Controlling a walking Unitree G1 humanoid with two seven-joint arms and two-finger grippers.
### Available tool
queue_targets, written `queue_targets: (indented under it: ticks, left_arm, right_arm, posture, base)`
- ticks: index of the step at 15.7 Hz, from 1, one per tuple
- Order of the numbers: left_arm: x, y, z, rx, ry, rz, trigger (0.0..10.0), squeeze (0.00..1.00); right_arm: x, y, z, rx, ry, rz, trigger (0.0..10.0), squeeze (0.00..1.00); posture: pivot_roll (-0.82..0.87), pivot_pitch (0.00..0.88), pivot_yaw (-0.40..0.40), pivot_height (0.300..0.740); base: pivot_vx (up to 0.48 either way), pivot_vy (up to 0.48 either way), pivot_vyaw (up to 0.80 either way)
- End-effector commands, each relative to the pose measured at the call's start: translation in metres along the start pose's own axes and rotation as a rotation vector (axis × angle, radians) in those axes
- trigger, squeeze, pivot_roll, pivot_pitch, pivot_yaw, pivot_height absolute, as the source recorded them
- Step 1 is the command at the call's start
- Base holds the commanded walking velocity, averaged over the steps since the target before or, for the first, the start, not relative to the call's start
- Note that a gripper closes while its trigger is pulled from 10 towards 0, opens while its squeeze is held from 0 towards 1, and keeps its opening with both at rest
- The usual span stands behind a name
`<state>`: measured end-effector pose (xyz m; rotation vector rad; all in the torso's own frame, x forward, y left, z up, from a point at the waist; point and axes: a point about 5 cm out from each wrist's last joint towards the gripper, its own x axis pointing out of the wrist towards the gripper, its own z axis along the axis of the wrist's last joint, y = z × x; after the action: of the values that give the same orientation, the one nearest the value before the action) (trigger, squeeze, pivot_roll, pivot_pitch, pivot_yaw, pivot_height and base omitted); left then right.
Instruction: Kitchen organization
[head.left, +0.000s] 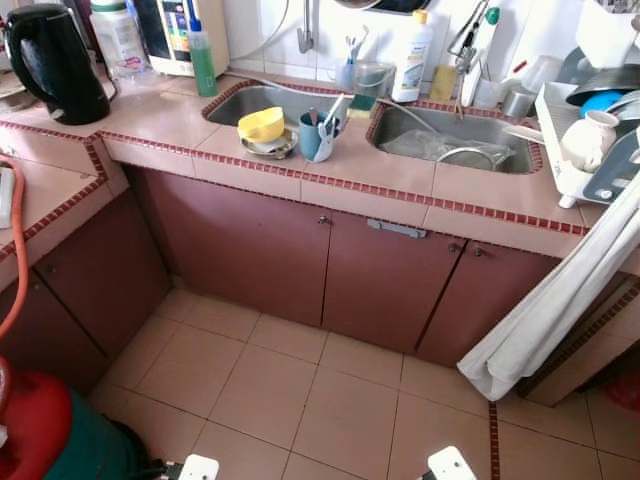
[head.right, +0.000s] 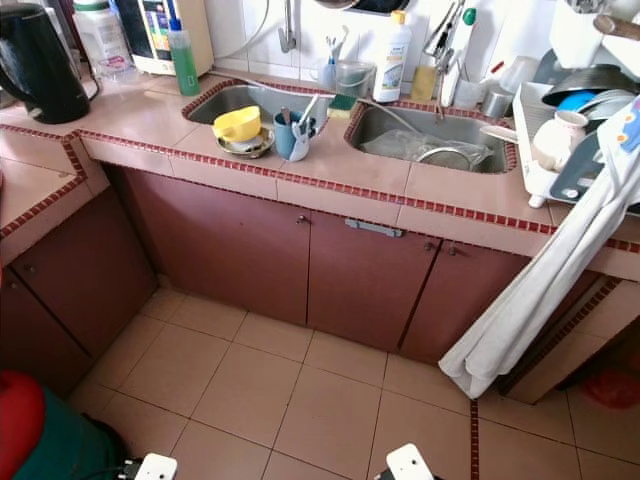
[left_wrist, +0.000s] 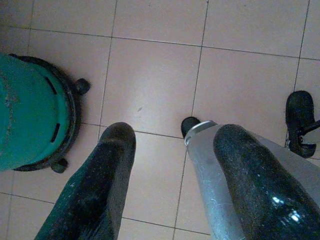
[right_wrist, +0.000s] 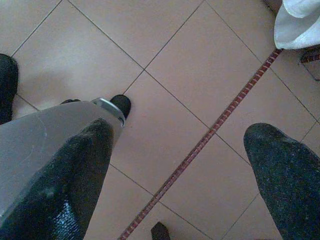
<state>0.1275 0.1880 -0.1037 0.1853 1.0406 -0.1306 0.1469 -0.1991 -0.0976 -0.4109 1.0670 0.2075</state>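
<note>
While both arms hang idle over the floor tiles, the left gripper (left_wrist: 170, 175) and the right gripper (right_wrist: 185, 180) each show their two black fingers spread wide with nothing between them.

Taking the double sink (head.left: 455, 130) as the landmark, and going by size: the black kettle (head.left: 55, 60) stands well off to its left on the counter (head.left: 380, 175), upright, handle on its left side. It is probably heavy if filled; the handle is the place to grip. On the sink's right edge sits the white dish rack (head.left: 575, 170), piled with crockery, stiff but fragile. A white cloth (head.left: 560, 290) hangs down from the counter below that rack, soft and limp, its long axis slanting down toward the floor. At the front edge of the left basin rests a yellow bowl (head.left: 261, 124) on a small plate, light and likely slippery; pinch its rim. Just beside it, a blue cup (head.left: 313, 137) holds utensils pointing up, leaning slightly.
</note>
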Motion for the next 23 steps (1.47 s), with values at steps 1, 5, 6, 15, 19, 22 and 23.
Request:
queue_targets:
  ticks: [1, 5, 6, 15, 19, 22, 23]
  left_arm:
    - [-0.001, -0.003, -0.008, -0.015, 0.025, -0.018, 10.0, 0.24]
    - [0.001, -0.002, 0.009, -0.035, -0.051, -0.043, 10.0, 1.00]
    - [0.002, 0.000, 0.017, -0.029, -0.086, -0.047, 10.0, 1.00]
    - [-0.011, 0.032, 0.134, -0.021, -0.642, -0.040, 10.0, 1.00]
    - [-0.027, 0.028, 0.169, -0.028, -0.816, -0.060, 10.0, 1.00]
    - [-0.044, 0.028, 0.193, -0.056, -0.934, -0.034, 10.0, 1.00]
    - [-0.054, 0.027, 0.202, -0.058, -0.985, -0.036, 10.0, 1.00]
  right_arm:
    - [-0.001, 0.003, -0.005, 0.018, 0.013, 0.000, 10.0, 1.00]
    - [0.000, -0.001, 0.002, 0.073, -0.040, -0.007, 10.0, 1.00]
    - [0.000, -0.003, 0.009, 0.095, -0.076, -0.002, 10.0, 1.00]
    - [-0.011, -0.021, 0.144, 0.241, -0.610, 0.062, 10.0, 1.00]
    - [-0.031, -0.026, 0.191, 0.214, -0.838, 0.108, 10.0, 1.00]
    - [-0.045, -0.036, 0.211, 0.239, -0.943, 0.087, 10.0, 1.00]
    - [-0.052, -0.034, 0.218, 0.228, -0.985, 0.100, 10.0, 1.00]
  posture:
    - [-0.03, 0.000, -0.005, 0.740]
    - [-0.03, 0.000, -0.005, 0.740]
    - [-0.03, 0.000, -0.005, 0.740]
    - [-0.03, 0.027, -0.006, 0.740]
    - [-0.03, 0.026, -0.008, 0.740]
    - [-0.02, 0.023, -0.009, 0.740]
    - [-0.02, 0.022, -0.004, 0.740]
  base:
    - [0.000, 0.000, 0.00]
    - [0.000, 0.000, 0.00]
    - [0.000, 0.000, 0.00]
    - [0.000, 0.000, 0.00]
    - [0.000, 0.000, 0.00]
    - [0.000, 0.000, 0.00]
    - [0.000, 0.000, 0.00]
